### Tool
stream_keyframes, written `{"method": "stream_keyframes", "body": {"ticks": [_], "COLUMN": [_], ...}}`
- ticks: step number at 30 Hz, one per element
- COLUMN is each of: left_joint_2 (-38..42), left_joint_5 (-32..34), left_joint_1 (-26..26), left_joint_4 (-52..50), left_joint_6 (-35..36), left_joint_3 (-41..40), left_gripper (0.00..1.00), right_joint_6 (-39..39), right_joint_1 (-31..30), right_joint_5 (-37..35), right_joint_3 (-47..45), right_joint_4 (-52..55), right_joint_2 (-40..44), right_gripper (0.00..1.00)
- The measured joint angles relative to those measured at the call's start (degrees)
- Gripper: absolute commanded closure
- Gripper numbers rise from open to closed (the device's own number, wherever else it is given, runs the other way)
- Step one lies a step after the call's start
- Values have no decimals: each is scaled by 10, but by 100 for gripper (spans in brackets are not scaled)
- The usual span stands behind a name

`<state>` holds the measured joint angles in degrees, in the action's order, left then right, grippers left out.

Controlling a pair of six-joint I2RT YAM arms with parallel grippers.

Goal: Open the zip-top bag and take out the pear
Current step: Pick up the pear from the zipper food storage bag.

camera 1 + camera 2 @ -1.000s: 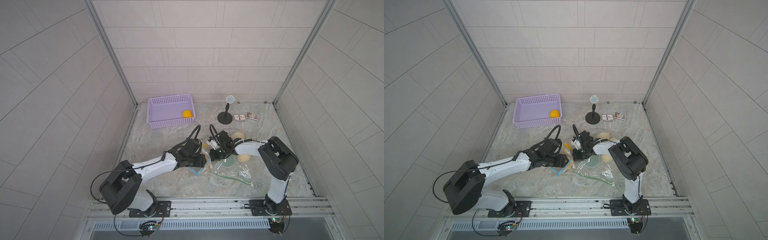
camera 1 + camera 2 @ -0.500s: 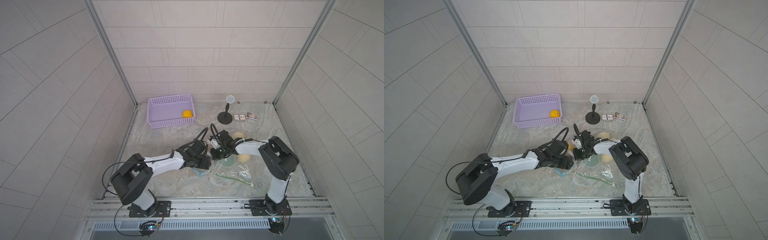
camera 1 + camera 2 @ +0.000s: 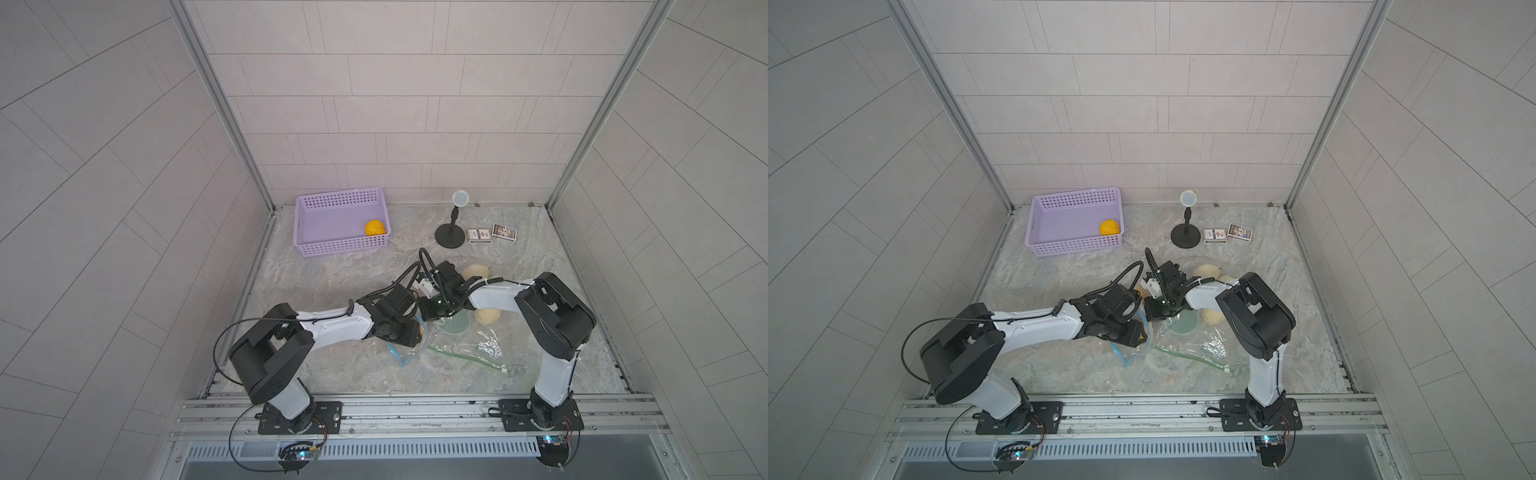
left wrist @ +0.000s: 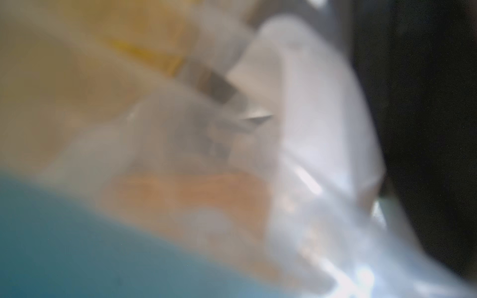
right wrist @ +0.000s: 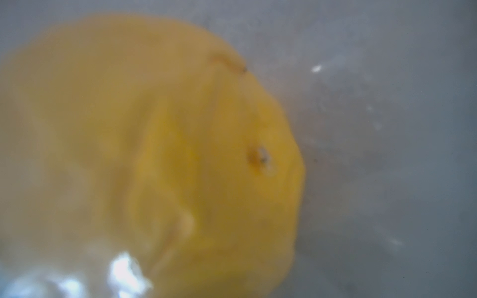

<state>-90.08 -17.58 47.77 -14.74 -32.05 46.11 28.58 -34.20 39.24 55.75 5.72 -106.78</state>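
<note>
The clear zip-top bag [image 3: 478,345] [image 3: 1208,345] lies crumpled in the middle of the floor, its blue strip [image 3: 397,353] beside another clear bag's green strip [image 3: 465,358]. My right gripper [image 3: 430,316] [image 3: 1152,313] is shut at the bag's raised rim. Blurred plastic and a yellow fruit with a stem, the pear [image 5: 180,154], fill the right wrist view. My left gripper [image 3: 415,334] [image 3: 1138,334] is pushed into the bag's mouth, its jaws hidden. Blurred film, yellow and blue show in the left wrist view.
Two pale rounded fruits [image 3: 476,272] [image 3: 488,318] and a green disc [image 3: 457,324] lie by the right arm. At the back stand a purple basket [image 3: 316,216] holding an orange fruit [image 3: 375,227], a black stand [image 3: 450,237] and two small boxes [image 3: 492,233].
My left arm has reached further right, bringing its gripper from beside the bag into the bag's mouth. The right arm and gripper have stayed put.
</note>
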Motion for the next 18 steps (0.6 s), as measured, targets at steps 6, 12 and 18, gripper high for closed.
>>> {"method": "stream_keyframes", "body": {"ticks": [6,12,18], "left_joint_2": [57,87,127], "left_joint_5": [16,22,36], "left_joint_1": [-11,-19,-43], "left_joint_4": [-61,-129,-200], "left_joint_6": [24,52,81], "left_joint_3": [5,12,23], "left_gripper": [51,49,45], "right_joint_6": [0,2,11], "right_joint_1": [-5,0,10], "right_joint_5": [3,10,24], "right_joint_3": [-2,-2,-2], "right_joint_4": [-3,-7,-16], "right_joint_2": [0,-4,-13], "right_gripper": [100,100,100]}}
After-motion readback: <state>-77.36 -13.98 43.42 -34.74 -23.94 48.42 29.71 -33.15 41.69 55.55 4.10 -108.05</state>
